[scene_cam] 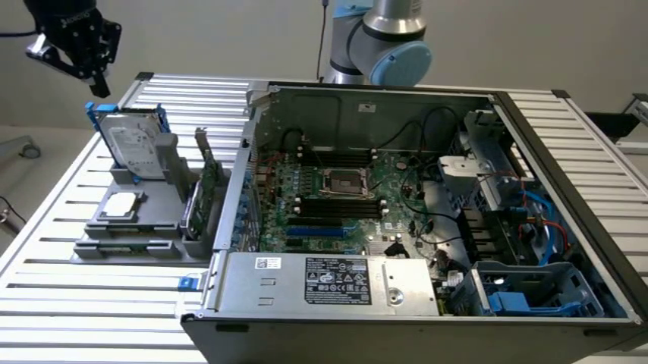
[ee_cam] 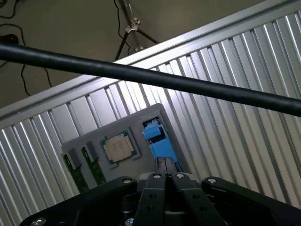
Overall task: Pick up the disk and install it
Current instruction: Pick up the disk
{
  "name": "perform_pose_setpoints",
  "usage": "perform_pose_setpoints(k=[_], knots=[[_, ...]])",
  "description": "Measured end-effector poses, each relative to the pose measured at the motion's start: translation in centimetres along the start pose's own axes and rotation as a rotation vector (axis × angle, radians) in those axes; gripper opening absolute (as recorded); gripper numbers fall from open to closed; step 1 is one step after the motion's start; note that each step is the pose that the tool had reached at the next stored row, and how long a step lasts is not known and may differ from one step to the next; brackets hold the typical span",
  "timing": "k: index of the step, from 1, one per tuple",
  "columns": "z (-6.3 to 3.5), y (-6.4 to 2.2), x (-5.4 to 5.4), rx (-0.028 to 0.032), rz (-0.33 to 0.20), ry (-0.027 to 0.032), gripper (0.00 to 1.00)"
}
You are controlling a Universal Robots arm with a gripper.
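Note:
The disk stands on edge in a grey holder at the exterior view's left, silver with a white label and a blue frame. My gripper hangs in the air above it and slightly to the exterior view's left, apart from it. In the wrist view the two black fingers are pressed together with nothing between them. The blue top edge of the disk lies just beyond the shut gripper.
A square silver chip and thin green cards share the grey holder. The open computer case takes up the middle and right of the slatted metal table, with a blue drive cage at its near corner. A black cable crosses the wrist view.

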State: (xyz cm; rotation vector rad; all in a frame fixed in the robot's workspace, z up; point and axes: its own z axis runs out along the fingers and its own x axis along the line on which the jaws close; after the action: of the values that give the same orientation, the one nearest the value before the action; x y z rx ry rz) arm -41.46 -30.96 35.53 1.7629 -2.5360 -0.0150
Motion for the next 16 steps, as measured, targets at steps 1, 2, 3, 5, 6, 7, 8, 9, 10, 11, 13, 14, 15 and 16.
perform_pose_setpoints(k=[1,2,3,5,6,7,8,9,10,11,13,14,15,16], knots=[[0.01,0.0,0.0,0.0007,-0.018,0.0007,0.11],[0.03,0.0,0.0,0.0014,-0.036,0.0013,0.11],[0.04,0.0,0.0,0.0021,-0.055,0.0021,0.11],[0.08,0.0,0.0,0.0035,-0.091,0.0035,0.11],[0.09,0.0,-0.01,0.0042,-0.109,0.0042,0.11],[0.11,0.0,-0.01,0.0048,-0.127,0.0049,0.11],[0.13,0.0,-0.01,0.0055,-0.145,0.0055,0.11],[0.14,0.0,-0.01,0.0063,-0.164,0.0063,0.11],[0.16,0.0,-0.01,0.0069,-0.182,0.007,0.11],[0.18,-0.01,-0.01,0.0076,-0.2,0.0077,0.11],[0.21,-0.01,-0.01,0.009,-0.236,0.009,0.11],[0.22,-0.01,-0.01,0.0096,-0.254,0.0098,0.11],[0.24,-0.01,-0.01,0.0104,-0.273,0.0104,0.11],[0.25,-0.01,-0.01,0.011,-0.291,0.0112,0.11]])
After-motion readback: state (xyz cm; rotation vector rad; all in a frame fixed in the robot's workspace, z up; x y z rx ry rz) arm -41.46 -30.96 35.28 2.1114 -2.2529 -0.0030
